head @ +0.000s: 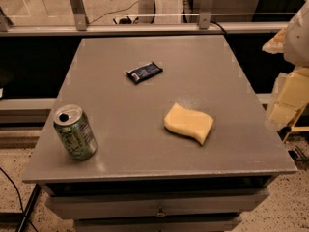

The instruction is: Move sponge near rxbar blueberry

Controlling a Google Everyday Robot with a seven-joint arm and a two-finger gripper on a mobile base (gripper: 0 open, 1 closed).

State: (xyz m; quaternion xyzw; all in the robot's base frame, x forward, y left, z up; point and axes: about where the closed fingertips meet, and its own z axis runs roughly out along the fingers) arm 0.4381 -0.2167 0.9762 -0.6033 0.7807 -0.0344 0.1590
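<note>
On the table [203, 62], the sponge [189, 123] is seen right of centre, well apart from the rxbar blueberry [144, 72] farther back, while the gripper [288, 94] is held beyond the table's right edge, its grasp empty, and a green can [75, 132] is stood front left.

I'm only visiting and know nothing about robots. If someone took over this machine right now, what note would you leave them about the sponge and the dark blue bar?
End effector: at the far right edge of the view, off the table's right side, holding nothing.
Sponge: flat on the table, right of centre, toward the front.
Rxbar blueberry: farther back, left of the sponge, clearly apart from it.
Green can: front left corner, away from both.
Done: nothing yet, sponge not grasped.
Left: reach the sponge, pick it up, set it beside the bar.
</note>
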